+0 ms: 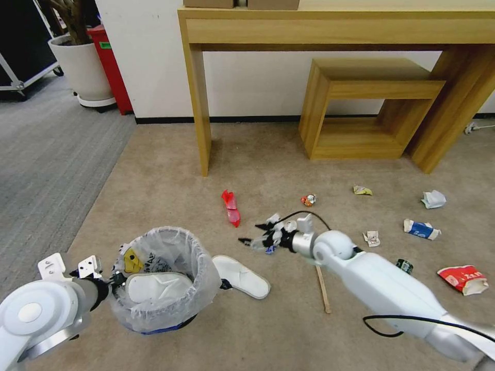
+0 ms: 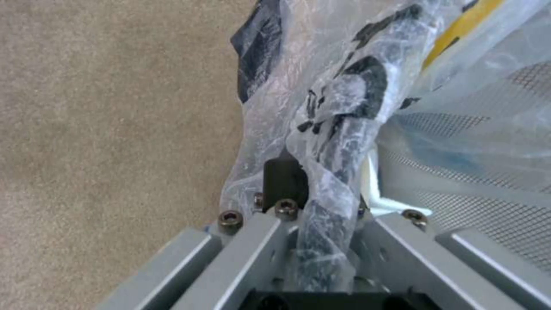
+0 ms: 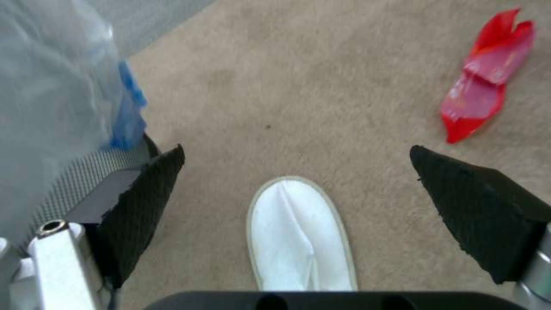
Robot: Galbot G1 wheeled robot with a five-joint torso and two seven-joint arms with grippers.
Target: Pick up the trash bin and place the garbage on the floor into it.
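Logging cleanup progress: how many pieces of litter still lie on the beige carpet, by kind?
Slipper: 1
Red wrappers: 3
Yellow wrapper: 1
White paper scraps: 2
Carton: 1
Bottle: 1
Wooden stick: 1
Dark scrap: 1
Total: 11

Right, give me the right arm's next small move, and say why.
Probably lower the right gripper straight down over the white slipper. Its fingers stand open with the slipper on the carpet between them, beside the trash bin, whose rim the left gripper holds.
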